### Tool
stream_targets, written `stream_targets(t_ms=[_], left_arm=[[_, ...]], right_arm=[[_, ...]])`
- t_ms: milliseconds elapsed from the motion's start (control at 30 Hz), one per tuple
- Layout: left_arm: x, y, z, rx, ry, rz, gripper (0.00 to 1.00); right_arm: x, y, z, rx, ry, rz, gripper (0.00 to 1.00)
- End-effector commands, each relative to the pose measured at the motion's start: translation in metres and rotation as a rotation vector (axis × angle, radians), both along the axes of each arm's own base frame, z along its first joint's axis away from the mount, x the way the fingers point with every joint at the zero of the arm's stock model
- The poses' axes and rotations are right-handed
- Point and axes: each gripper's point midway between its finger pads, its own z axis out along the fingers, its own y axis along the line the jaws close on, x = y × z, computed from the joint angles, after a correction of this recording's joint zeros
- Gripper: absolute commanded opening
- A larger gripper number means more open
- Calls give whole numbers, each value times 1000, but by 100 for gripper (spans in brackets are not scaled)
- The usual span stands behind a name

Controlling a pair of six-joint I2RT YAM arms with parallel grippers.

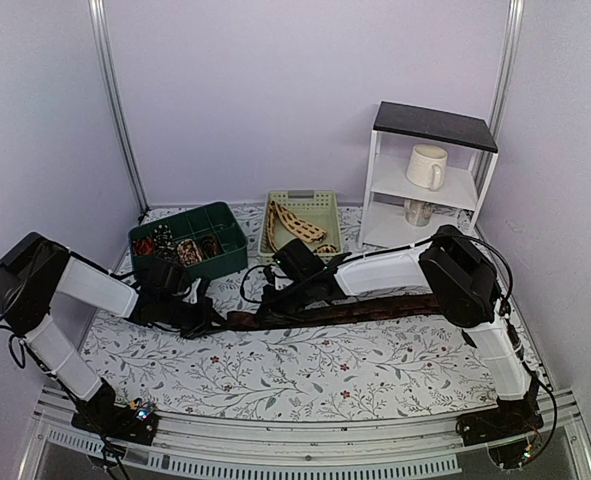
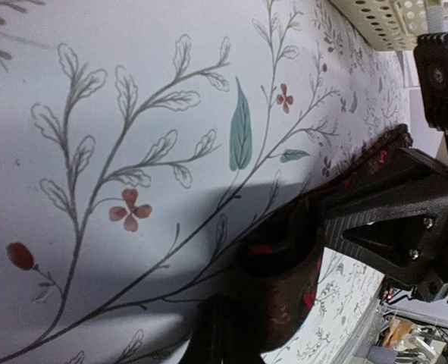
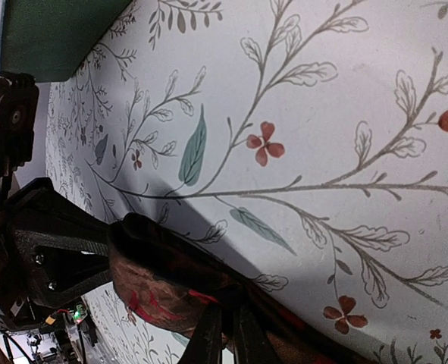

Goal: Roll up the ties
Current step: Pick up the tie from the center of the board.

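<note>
I'm looking at the dark tie [image 1: 355,310], which is lying flat on the flowered cloth [image 1: 305,370] with its long axis running left to right across the middle of the table. The broad stretch is pointing toward the right arm's side, and the left end is curling over into a short fold.

Both arms are reaching low and inward to that folded end. The left gripper [image 1: 207,318] is sitting at the very tip of it. Its fingers [image 2: 216,337] are pressed together and touching the fold, but I can't tell whether any fabric is caught between them. The right gripper [image 1: 273,297] is coming in from the other side, just beside it. Its fingers [image 3: 208,334] are nearly together and pinching the tie a little way along from the fold.

The right forearm is covering part of the tie's middle in the overhead view. Both wrist views are cutting the fingers off at the bottom edge.

Behind, a beige tie [image 1: 295,225] is lying in a pale basket [image 1: 333,215]. Small coiled ties [image 1: 175,247] are sitting in a green bin [image 1: 230,262]. A white shelf [image 1: 430,120] holding a mug [image 1: 427,165] is standing at the back right.
</note>
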Motion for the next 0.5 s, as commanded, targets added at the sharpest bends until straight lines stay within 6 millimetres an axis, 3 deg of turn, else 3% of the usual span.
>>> stream_targets(t_ms=[0, 167, 200, 333, 467], left_arm=[[-6, -6, -3, -57, 29, -8, 0], [0, -17, 12, -140, 1, -20, 0], [0, -19, 14, -149, -3, -24, 0], [5, -23, 27, -177, -41, -34, 0], [9, -26, 36, -184, -73, -46, 0]], right_arm=[[0, -29, -46, -131, 14, -40, 10], [3, -36, -47, -129, 7, -50, 11], [6, -33, -29, -101, -13, -51, 11], [7, -27, -15, -60, -39, -21, 15], [6, -17, -3, 7, -57, 19, 9]])
